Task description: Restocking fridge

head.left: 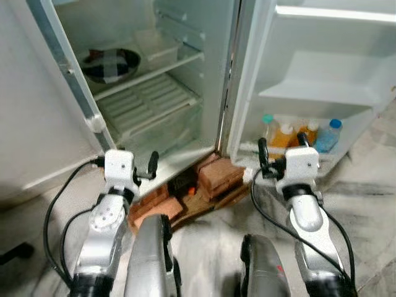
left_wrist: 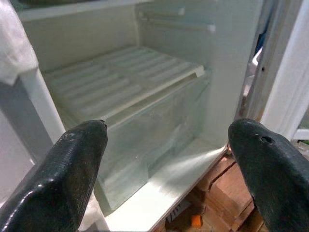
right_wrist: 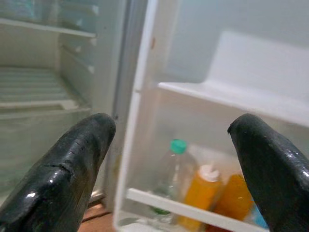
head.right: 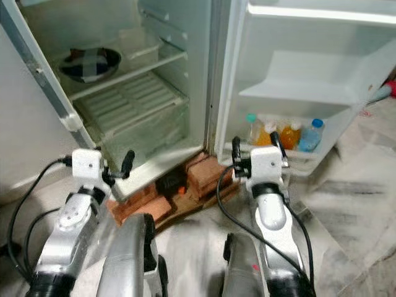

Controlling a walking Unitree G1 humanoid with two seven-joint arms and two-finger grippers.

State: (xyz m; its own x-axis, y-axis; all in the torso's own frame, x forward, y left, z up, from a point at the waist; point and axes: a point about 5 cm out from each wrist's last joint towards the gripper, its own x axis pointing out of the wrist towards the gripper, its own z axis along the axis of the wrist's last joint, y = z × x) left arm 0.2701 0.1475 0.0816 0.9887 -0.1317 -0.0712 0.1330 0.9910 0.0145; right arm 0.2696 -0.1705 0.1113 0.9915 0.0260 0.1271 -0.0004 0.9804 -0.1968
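Nearest the camera, the two silver arms rise from the bottom of the head views. The left gripper [head.left: 143, 168] and the right gripper [head.left: 281, 154] are both raised in front of the open fridge [head.left: 210, 74], and each wrist view shows its black fingers spread wide with nothing between them.

Below and between the grippers, red bricks [head.left: 219, 176] prop up the fridge's base on a pale marble floor [head.left: 371, 185].

Ahead of the left gripper lies the fridge's bottom lip, then a clear crisper drawer [left_wrist: 149, 130] under a ribbed white cover [left_wrist: 120, 82]. There is open air between the fingers and the drawer front. To its left stands the cabinet's grey-edged side wall, close by the left gripper.

Ahead of the right gripper is the door's lowest shelf [right_wrist: 193, 205], whose white rail crosses in front of the bottles. On it stand a clear bottle with a green cap [right_wrist: 176, 179], two orange bottles [right_wrist: 203, 193] and, rightmost, a blue-capped bottle [head.left: 328, 135]. All stand upright, long axes vertical, packed side by side.

Above them a door shelf [head.left: 322, 93] is bare. Farther up inside the cabinet, a dark bowl [head.left: 111, 64] sits on a shelf.
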